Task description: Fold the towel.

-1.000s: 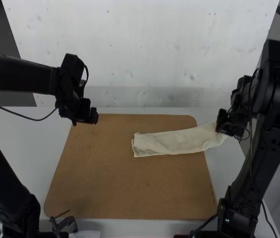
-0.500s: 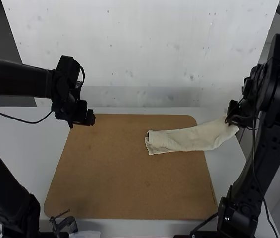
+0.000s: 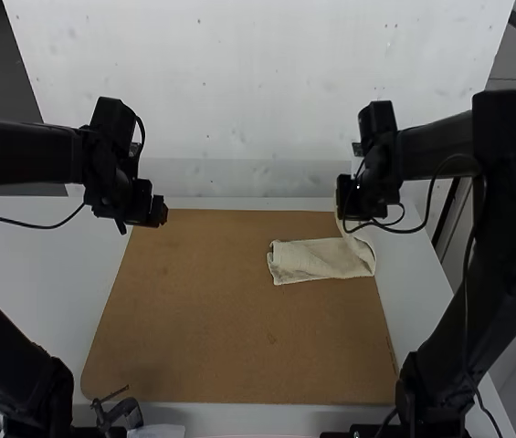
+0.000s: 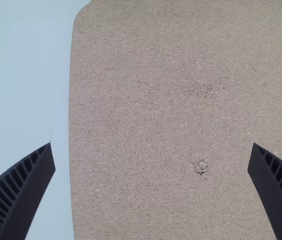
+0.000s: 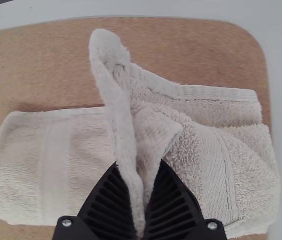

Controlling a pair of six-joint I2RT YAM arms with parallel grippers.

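The towel (image 3: 312,263) is cream-coloured and soft-piled, with flat woven bands and a stitched hem. It lies as a narrow folded strip with layered edges at its left end; how many folds it has cannot be told. Most of it rests on the brown board (image 3: 212,319), right of the middle and closer to the far edge than the near one, and its right end reaches slightly past the board's right edge. Near that end, part of the towel rises in a creased, upright pinch, with a hemmed layer and its corner lying on the far side.

The right claw (image 3: 347,208) is clamped on this raised part, above the board near the far right corner. The left claw (image 3: 159,214) has its fingers wide apart with nothing between them, over the board near the far left corner.

The board lies on a pale bench (image 3: 57,265) and bears a small dark scuff (image 4: 200,166). At the bench's near edge, toward the left, a small black fitting (image 3: 119,415) sits beside a white item (image 3: 155,431). Seen from above, the right claw and a looped black cable (image 3: 419,228) hide some of the towel's raised part.

Counted: one towel, one board, one bench, two claws, one black fitting, one white item
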